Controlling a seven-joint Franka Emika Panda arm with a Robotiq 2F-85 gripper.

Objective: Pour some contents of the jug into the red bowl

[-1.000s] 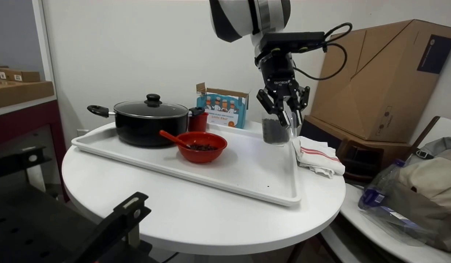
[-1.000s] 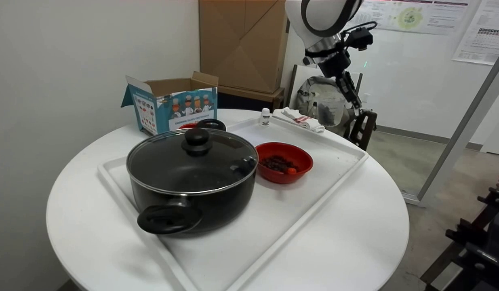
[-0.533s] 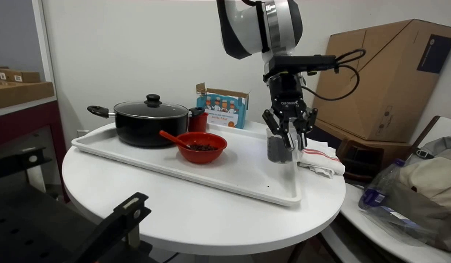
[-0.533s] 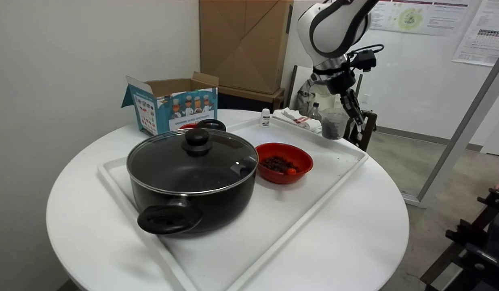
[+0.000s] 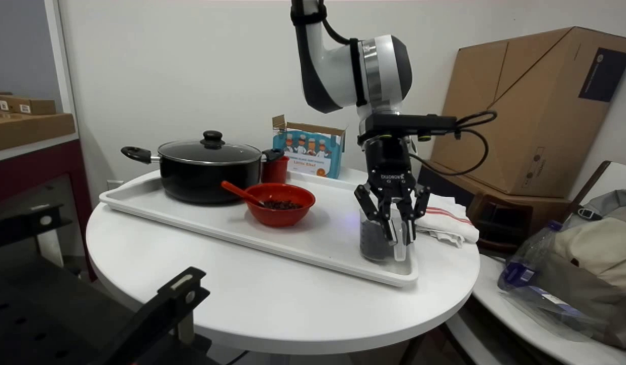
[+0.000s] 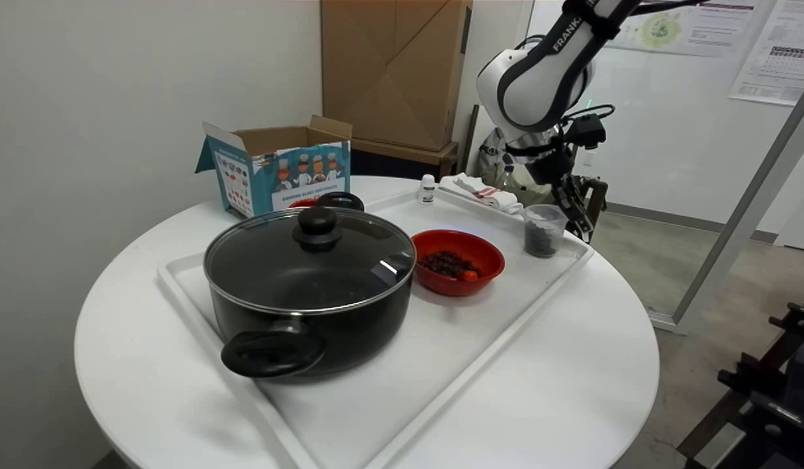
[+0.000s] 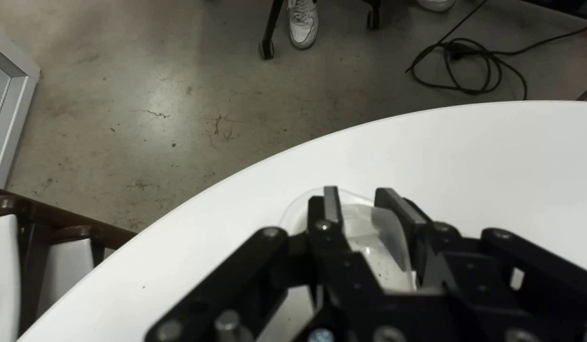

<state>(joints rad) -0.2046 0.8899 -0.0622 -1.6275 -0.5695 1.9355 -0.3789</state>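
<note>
One round white worktop; no corners on it, so I'm using its edge plus the tray's corners. The tray covers much of it. Seen in an exterior view: black lidded pot toward the tray's left end, gripper at the front-right corner near the worktop's right edge, red bowl about mid-tray, between pot and jug. The jug is upright just inside that front-right corner, contents dark in its lower part.

Gripper state: jaws part-closed, narrow gap, what looks like the jug's clear handle between them. Reads as a hold, not a release.

Step, my guess: set-down after the pour. Bowl already has dark bits, probably the same stuff, and the jug is well apart from it. Jug base looks on the tray or just above; can't confirm contact.

Next: seat the base flat, spread the jaws, back straight off the handle. Risk is snagging it and tipping the jug.

Vs 1 s ago: jug was hanging well above the tray; gripper and jug have come down together to tray level. Jaw spread looks unchanged. Pot and bowl haven't moved.
</note>
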